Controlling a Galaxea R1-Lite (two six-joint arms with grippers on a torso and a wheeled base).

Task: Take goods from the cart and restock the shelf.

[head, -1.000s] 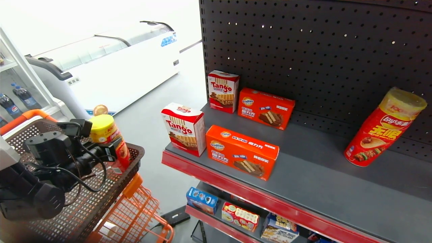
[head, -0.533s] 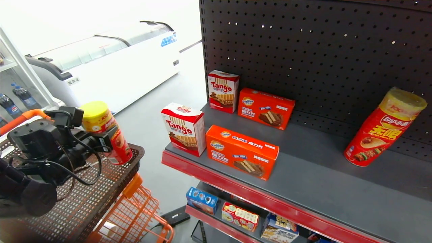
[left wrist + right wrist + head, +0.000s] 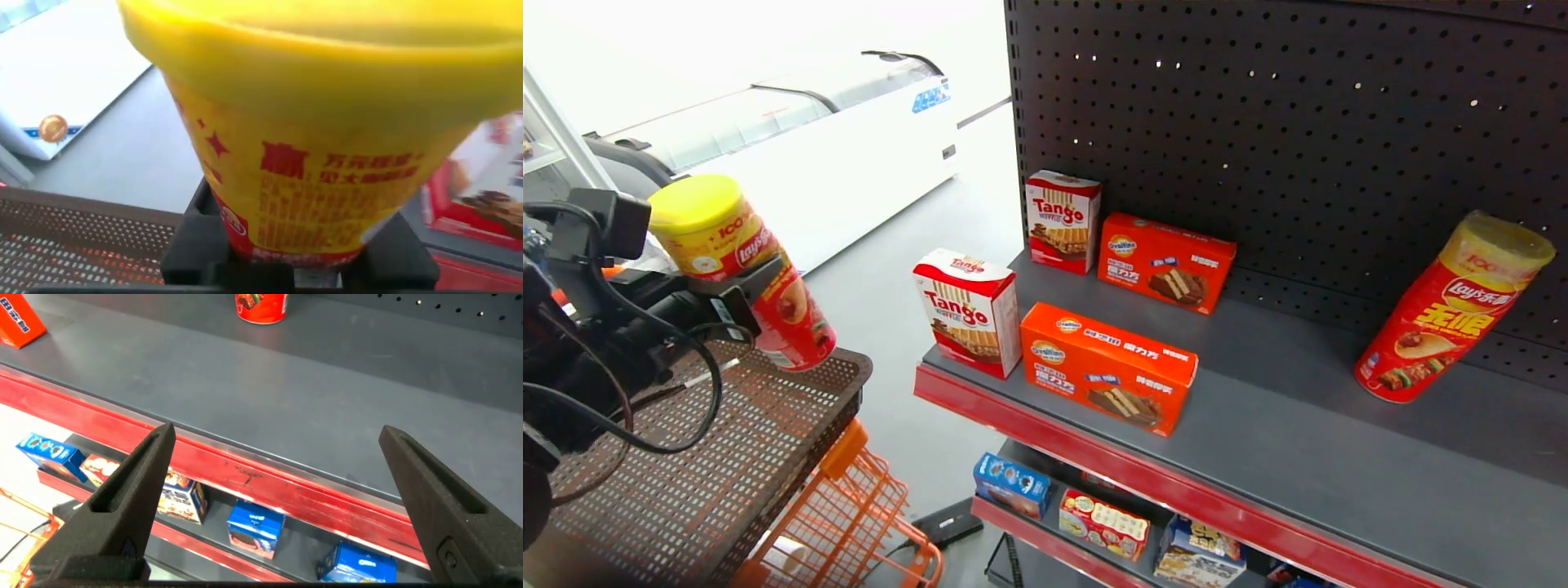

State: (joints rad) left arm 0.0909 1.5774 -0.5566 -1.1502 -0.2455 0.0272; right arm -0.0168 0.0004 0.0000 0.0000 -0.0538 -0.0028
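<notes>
Canister of crisps, yellow-lidded and red-bodied, was clamped in my left gripper. The jaws were closed across its middle, lid end uppermost, and its long axis was tipped a little away from the shelf. I held it clear above the near corner of the cart's mesh basket, touching nothing else. The shelf deck lay to my right of the load, across a gap of floor. Bare grey deck showed between the front orange biscuit box and a matching canister leaning on the pegboard. My right gripper hung above the shelf's red front edge, jaws spread wide with nothing between them. I judged the left arm had to carry the load rightward and set it base first on that bare stretch.
</notes>
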